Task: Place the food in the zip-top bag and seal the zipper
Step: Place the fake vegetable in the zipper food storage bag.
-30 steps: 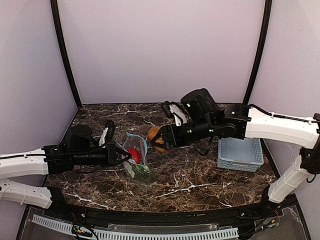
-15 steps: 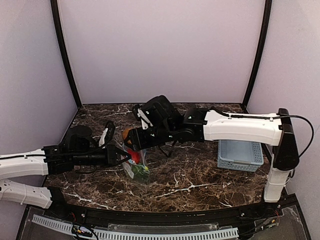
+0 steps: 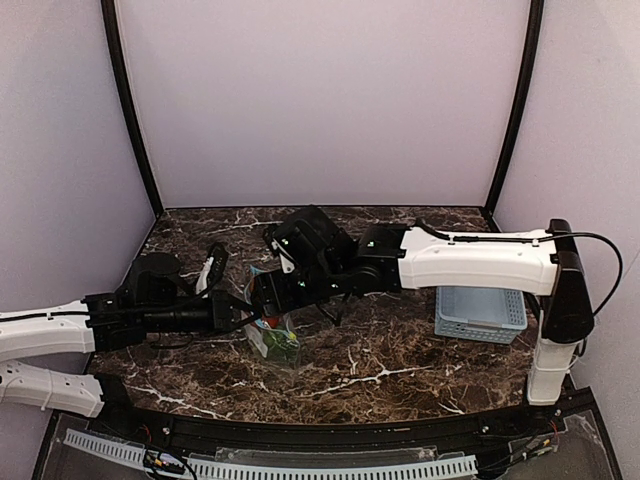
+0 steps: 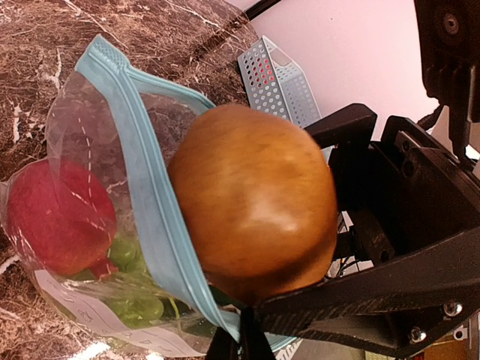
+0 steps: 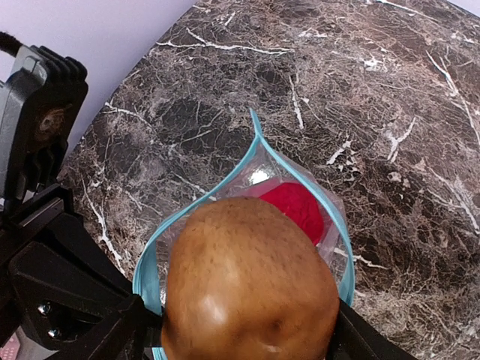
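My left gripper (image 4: 240, 341) is shut on the teal-blue zipper (image 4: 150, 187) and holds the mouth of the clear zip-top bag (image 3: 272, 330) open. Inside the bag lie a round red fruit (image 4: 56, 217) and a green grape bunch (image 4: 139, 300). The red fruit (image 5: 296, 206) also shows through the mouth from above. My right gripper (image 5: 244, 330) hovers right over the opening. The brown-orange oval fruit (image 5: 247, 285) fills the gap between its fingers, and its lower end (image 4: 251, 202) sits at the level of the zipper rim. The top view hides this fruit behind the right gripper (image 3: 268, 295).
A light-blue plastic basket (image 3: 480, 308) stands on the marble table at the right. The left arm (image 3: 150, 310) reaches in low from the left, and the right arm (image 3: 470, 258) stretches across the middle of the table.
My right arm has swung left with the brown-orange fruit, from mid-table to directly over the bag's mouth. The left gripper and the bag have stayed put.
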Controlling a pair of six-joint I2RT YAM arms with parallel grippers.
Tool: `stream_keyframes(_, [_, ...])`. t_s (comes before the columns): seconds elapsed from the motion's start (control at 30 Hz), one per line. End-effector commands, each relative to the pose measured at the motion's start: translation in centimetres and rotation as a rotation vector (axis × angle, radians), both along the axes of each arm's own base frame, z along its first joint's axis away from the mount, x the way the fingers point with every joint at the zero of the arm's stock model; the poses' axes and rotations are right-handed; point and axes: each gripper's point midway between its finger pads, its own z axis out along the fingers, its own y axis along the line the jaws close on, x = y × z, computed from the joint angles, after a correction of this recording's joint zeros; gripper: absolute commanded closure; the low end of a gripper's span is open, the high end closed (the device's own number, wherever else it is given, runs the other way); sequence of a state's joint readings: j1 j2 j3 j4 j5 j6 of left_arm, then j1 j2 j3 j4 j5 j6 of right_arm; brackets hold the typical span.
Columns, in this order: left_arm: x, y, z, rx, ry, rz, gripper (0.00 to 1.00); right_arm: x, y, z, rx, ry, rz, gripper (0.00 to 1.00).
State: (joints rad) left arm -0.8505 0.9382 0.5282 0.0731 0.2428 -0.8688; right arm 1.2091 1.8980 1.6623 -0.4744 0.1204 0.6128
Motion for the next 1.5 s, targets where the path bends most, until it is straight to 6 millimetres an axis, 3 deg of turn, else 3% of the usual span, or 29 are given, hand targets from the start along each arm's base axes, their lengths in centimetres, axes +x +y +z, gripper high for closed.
stream_keyframes(0.0, [0.0,0.1,0.5,-0.023,-0.018,0.002,0.99,-0.5,-0.1,0.6,-0.009,-0.003,0.005,0.19])
stream_keyframes(0.23, [0.0,0.3,0.3,-0.016,-0.015,0.008,0.99,-0.6,-1.0,2.5,0.005,-0.036,0.005,0.14])
stream_keyframes(0.47, [0.1,0.1,0.5,-0.023,-0.016,0.005,0.99,-0.3,-1.9,3.1,-0.013,-0.072,-0.009,0.30])
stream_keyframes(0.77, [0.1,0.8,0.9,0.015,-0.051,0.010,0.99,-1.0,-2.4,4.1,-0.008,-0.031,-0.013,0.33])
stream_keyframes(1.13, [-0.2,-0.1,0.4,0.009,-0.037,-0.034,0.99,-2.0,-5.0,4.4,0.002,-0.004,-0.032,0.38])
stream_keyframes(1.47, [-0.7,-0.4,0.5,0.006,-0.036,-0.074,0.99,0.0,-4.3,5.3,0.028,0.005,-0.003,0.43])
